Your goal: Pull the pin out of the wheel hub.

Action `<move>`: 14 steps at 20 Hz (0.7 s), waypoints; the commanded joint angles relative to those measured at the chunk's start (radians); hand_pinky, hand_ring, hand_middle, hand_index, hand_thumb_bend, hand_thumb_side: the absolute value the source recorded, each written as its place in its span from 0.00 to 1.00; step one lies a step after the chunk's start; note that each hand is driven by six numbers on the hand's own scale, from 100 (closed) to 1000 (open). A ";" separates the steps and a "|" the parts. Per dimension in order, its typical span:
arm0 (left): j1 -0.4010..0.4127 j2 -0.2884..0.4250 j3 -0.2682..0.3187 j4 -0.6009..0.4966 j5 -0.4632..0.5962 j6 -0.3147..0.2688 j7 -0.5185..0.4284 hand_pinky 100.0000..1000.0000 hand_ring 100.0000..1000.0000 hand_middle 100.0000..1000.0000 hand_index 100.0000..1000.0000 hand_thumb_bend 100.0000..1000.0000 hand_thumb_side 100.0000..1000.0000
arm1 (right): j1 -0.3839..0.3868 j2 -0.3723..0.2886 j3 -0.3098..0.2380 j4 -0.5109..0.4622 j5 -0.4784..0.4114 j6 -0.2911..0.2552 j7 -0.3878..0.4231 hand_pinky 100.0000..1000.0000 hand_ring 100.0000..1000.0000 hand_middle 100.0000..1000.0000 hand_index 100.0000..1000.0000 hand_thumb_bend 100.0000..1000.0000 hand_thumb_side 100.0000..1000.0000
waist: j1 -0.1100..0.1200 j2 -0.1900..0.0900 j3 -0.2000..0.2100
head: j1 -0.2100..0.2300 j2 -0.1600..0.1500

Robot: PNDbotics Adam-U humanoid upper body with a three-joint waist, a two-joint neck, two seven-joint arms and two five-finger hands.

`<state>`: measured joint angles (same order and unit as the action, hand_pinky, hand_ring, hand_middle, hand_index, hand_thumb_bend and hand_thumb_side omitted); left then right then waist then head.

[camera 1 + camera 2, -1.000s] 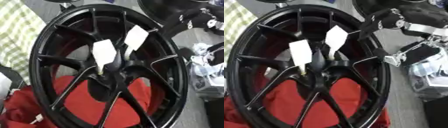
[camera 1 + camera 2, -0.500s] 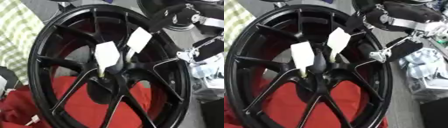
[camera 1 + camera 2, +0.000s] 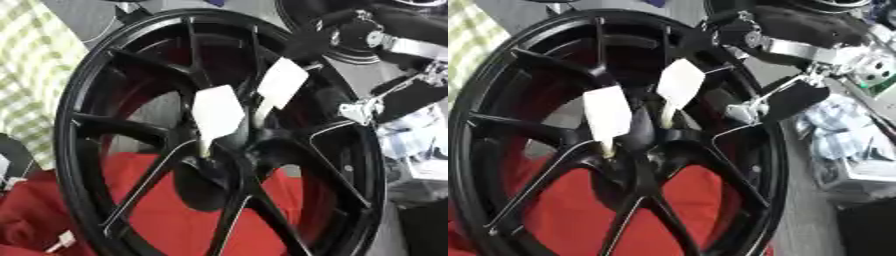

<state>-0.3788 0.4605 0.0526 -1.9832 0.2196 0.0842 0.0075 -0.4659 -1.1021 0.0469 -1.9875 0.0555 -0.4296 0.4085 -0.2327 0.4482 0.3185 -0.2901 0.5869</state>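
A black spoked wheel [image 3: 80, 100] leans tilted and fills both views. At its hub [image 3: 219, 170] two pale pins stick out, each with a white tag: the left tag [image 3: 217, 111] and the right tag [image 3: 282, 82]. My right hand [image 3: 794, 97], black with silver parts, comes in from the upper right. Its fingers [image 3: 741, 32] reach over the wheel's upper right rim, close to the right tag, and appear spread without holding anything. The left hand does not show.
A red cloth [image 3: 157, 200] lies under the wheel's lower half, and a green checked cloth [image 3: 26, 75] lies at the left. Clear plastic bags and a box [image 3: 846, 135] crowd the right side. A dark object [image 3: 13, 160] shows at the left edge.
My right hand has moved left from the upper right corner, over the rim and toward the right tag. The camera has also shifted; the tags stay in the hub.
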 commanded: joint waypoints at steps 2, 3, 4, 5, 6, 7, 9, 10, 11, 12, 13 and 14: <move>-0.008 0.012 0.010 -0.017 -0.005 0.001 0.007 0.47 0.63 0.56 0.74 0.00 0.74 | -0.010 -0.013 -0.018 -0.007 0.045 -0.003 0.000 0.90 0.88 0.79 0.90 0.00 0.16 | 0.007 -0.014 0.001 | -0.005 -0.009; -0.007 0.010 0.011 -0.017 -0.006 0.002 0.009 0.47 0.63 0.56 0.74 0.00 0.74 | -0.010 -0.011 -0.018 -0.004 0.053 -0.003 -0.003 0.90 0.88 0.79 0.90 0.00 0.16 | 0.007 -0.012 0.001 | -0.007 -0.009; -0.005 0.009 0.011 -0.017 -0.007 0.004 0.011 0.47 0.63 0.56 0.74 0.00 0.74 | -0.011 -0.009 -0.018 0.000 0.061 -0.003 -0.005 0.90 0.88 0.79 0.90 0.00 0.16 | 0.007 -0.010 0.001 | -0.009 -0.009; -0.004 0.007 0.012 -0.017 -0.008 0.005 0.012 0.47 0.63 0.56 0.74 0.00 0.74 | -0.012 -0.007 -0.017 0.003 0.069 -0.003 -0.007 0.91 0.88 0.79 0.90 0.00 0.16 | 0.007 -0.009 0.000 | -0.008 -0.009; -0.003 0.007 0.013 -0.017 -0.009 0.006 0.014 0.47 0.63 0.56 0.74 0.00 0.74 | -0.013 -0.007 -0.015 0.007 0.078 -0.003 -0.007 0.91 0.89 0.79 0.90 0.00 0.17 | 0.007 -0.008 -0.001 | -0.006 -0.009; -0.001 0.006 0.013 -0.017 -0.010 0.006 0.015 0.47 0.63 0.56 0.74 0.00 0.74 | -0.014 -0.006 -0.013 0.011 0.089 -0.003 -0.006 0.91 0.89 0.79 0.90 0.00 0.17 | 0.007 -0.007 -0.003 | -0.005 -0.008; 0.001 0.003 0.014 -0.017 -0.012 0.007 0.017 0.47 0.62 0.56 0.74 0.00 0.75 | -0.015 -0.004 -0.009 0.015 0.107 -0.005 -0.005 0.91 0.89 0.79 0.91 0.00 0.18 | 0.007 -0.003 -0.005 | -0.007 -0.008; 0.002 0.001 0.015 -0.017 -0.013 0.008 0.018 0.47 0.62 0.56 0.74 0.00 0.75 | -0.015 -0.003 -0.007 0.017 0.114 -0.005 -0.006 0.91 0.89 0.79 0.91 0.00 0.17 | 0.007 -0.001 -0.006 | -0.008 -0.009; 0.003 -0.001 0.015 -0.017 -0.014 0.010 0.019 0.47 0.62 0.56 0.74 0.00 0.75 | -0.016 -0.002 -0.006 0.019 0.119 -0.006 -0.008 0.91 0.89 0.79 0.91 0.00 0.17 | 0.007 0.001 -0.007 | -0.009 -0.010; 0.004 -0.003 0.014 -0.017 -0.015 0.011 0.019 0.47 0.62 0.56 0.74 0.00 0.75 | -0.017 -0.001 -0.004 0.019 0.119 -0.009 -0.011 0.91 0.89 0.79 0.91 0.00 0.16 | 0.007 0.003 -0.006 | -0.010 -0.010; 0.005 -0.004 0.014 -0.017 -0.016 0.013 0.019 0.47 0.62 0.56 0.74 0.00 0.75 | -0.019 0.000 -0.003 0.019 0.117 -0.010 -0.012 0.91 0.89 0.79 0.91 0.00 0.16 | 0.007 0.005 -0.006 | -0.011 -0.012; 0.004 -0.004 0.014 -0.017 -0.017 0.013 0.020 0.47 0.62 0.56 0.74 0.00 0.75 | -0.022 -0.001 -0.002 0.019 0.115 -0.010 -0.014 0.91 0.89 0.79 0.91 0.00 0.16 | 0.007 0.006 -0.005 | -0.013 -0.014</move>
<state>-0.3698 0.4469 0.0586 -1.9832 0.2052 0.0953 0.0249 -0.4812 -1.0813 0.0496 -1.9712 0.1627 -0.4393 0.3980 -0.2360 0.4707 0.3149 -0.2982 0.5866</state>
